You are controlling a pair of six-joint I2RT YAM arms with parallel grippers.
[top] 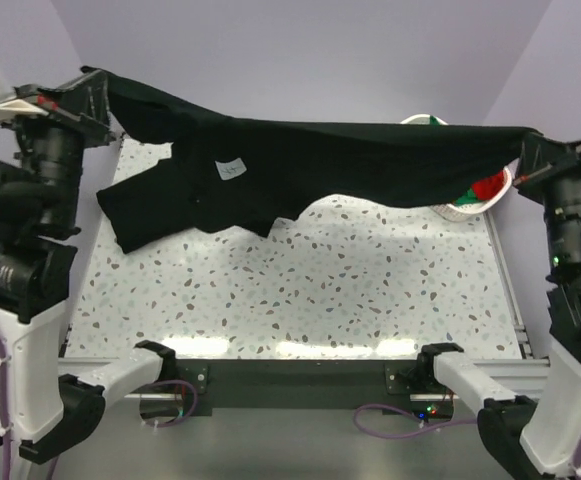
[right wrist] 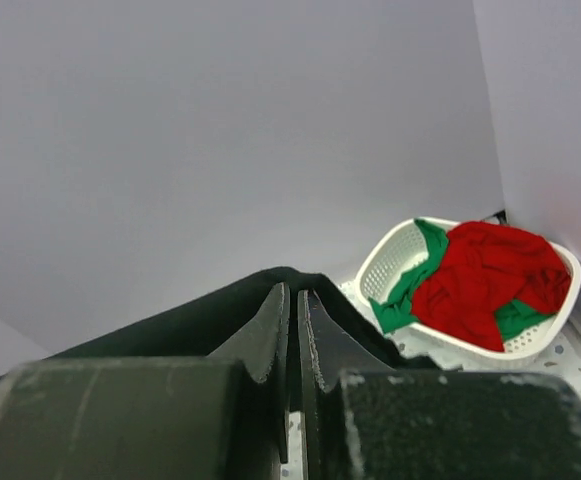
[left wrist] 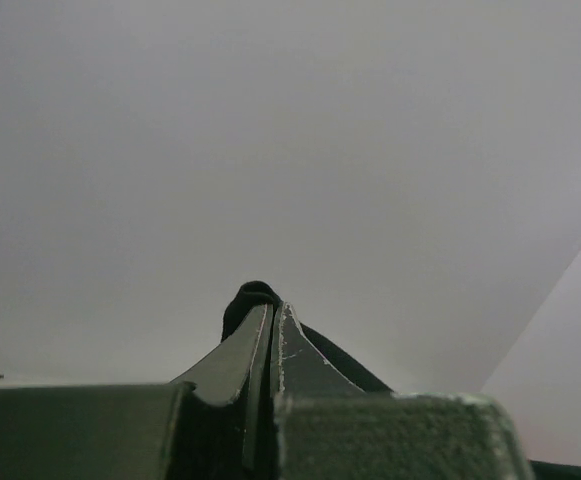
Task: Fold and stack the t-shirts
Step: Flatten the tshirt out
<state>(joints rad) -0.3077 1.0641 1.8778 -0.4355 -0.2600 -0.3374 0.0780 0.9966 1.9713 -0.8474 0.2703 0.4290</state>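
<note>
I see a black t-shirt [top: 170, 205] sagging onto the speckled table [top: 300, 300] near the left jaws. A white basket [right wrist: 385, 255] stands beyond the right jaws.

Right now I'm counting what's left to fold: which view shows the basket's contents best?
Right wrist view: the basket is in plain sight, red shirt over green shirt. In the top view the black shirt hides most of it; the left wrist view misses it.
</note>
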